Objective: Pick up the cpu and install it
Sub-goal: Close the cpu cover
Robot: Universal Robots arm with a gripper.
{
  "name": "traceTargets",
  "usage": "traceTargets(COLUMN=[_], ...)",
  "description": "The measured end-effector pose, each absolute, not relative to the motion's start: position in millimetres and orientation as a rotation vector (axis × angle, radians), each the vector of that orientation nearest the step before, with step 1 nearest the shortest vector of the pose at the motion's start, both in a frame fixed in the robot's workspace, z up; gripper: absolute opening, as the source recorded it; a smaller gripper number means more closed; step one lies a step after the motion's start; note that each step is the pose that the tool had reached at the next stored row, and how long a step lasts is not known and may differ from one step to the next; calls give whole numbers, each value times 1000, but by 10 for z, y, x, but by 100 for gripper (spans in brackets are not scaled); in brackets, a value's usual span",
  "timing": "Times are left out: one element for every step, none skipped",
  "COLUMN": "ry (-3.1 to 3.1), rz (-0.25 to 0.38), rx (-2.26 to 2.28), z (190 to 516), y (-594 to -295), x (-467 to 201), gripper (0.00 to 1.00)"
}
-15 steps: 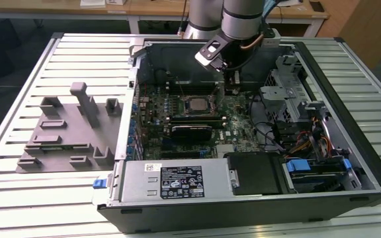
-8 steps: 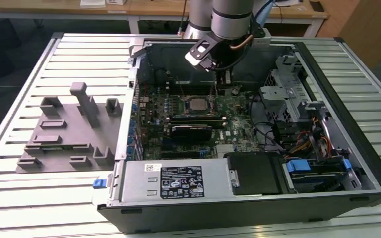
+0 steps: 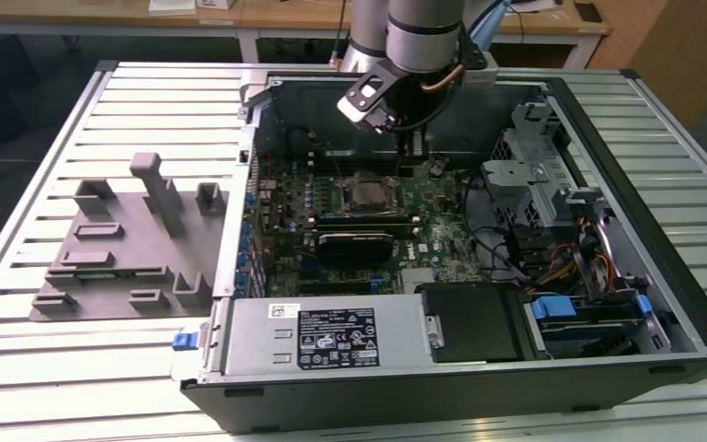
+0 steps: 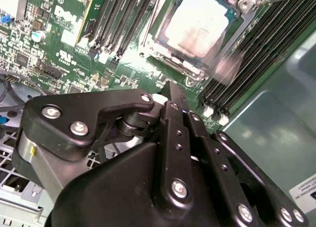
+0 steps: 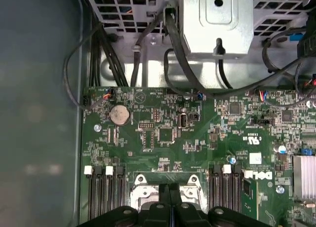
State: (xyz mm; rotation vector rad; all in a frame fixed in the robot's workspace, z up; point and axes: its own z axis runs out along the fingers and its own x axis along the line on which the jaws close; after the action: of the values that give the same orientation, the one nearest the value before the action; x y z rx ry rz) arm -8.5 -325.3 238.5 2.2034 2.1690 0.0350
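On the bench: pale slatted metal table (image 3: pixel 84 387) carries an open black desktop computer case (image 3: pixel 452 405), lying on its side in the middle of the exterior view. A flat grey plastic fixture block with upright pegs (image 3: pixel 121 249) sits toward the exterior view's left, just beside the case and apart from the work.

Inside the case: green motherboard (image 3: pixel 434 198), also seen in the first wrist view (image 5: pixel 163 118). A silver power supply box (image 3: pixel 249 336) runs along the case's lower edge.

Arm: the grey robot arm (image 3: pixel 425 32) comes down at upper centre of the exterior view. Its black gripper (image 3: pixel 411 140) hangs over the board, close above and just behind the socket.

Jaws: in both wrist views the gripper (image 4: pixel 170 91) (image 5: pixel 170 187) has its two fingers pressed together. No gap is seen and nothing is held between them.

Socket: the dark square metal-framed socket (image 4: pixel 160 56) lies between banks of black memory slots (image 4: pixel 261 49).

Task item: the small flat square cpu with a shiny silver-grey top (image 4: pixel 197 19) lies flat inside the socket frame, apart from the fingertips. The exterior view shows it at board centre (image 3: pixel 364 191).

Judgement: the pick and the placing look done, since the chip is seated and the gripper is empty. The work stands at the securing end of the install. I cannot tell whether the retention frame is latched.

Any further contact here calls for a slow, straight approach with little side force. The chip must not be shifted, and the closed fingers must stay off the memory slots on either side.
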Motion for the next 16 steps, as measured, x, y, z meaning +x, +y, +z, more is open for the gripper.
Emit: traceTargets(ry=[2169, 2169, 2169, 2169, 2169, 2169, 2169, 2169, 2169, 2169, 2169, 2169, 2169, 2169, 2169, 2169], rz=[35, 35, 35, 35, 35, 35, 35, 35, 35, 35, 35, 35, 35, 35, 35, 35], rx=[2203, 2203, 2203, 2203, 2203, 2204, 2204, 2203, 2203, 2203, 2203, 2203, 2203, 2203, 2203, 2203], z=[2385, 2385, 2385, 2385, 2385, 2385, 2385, 2384, 2383, 2382, 2381, 2379, 2377, 2373, 2369, 2362], y=[-3253, -3253, -3253, -3253, -3253, -3253, -3253, -3253, -3253, -3253, -3253, -3253, -3253, -3253, -3253, -3253], x=[-86, -86, -86, -86, -87, -90, -100, -120, -141, -166, -193, -221, -250, -278, -304, -323], gripper=[11, 11, 11, 11, 11, 11, 11, 11, 11, 11, 11, 11, 11, 11, 11, 11])
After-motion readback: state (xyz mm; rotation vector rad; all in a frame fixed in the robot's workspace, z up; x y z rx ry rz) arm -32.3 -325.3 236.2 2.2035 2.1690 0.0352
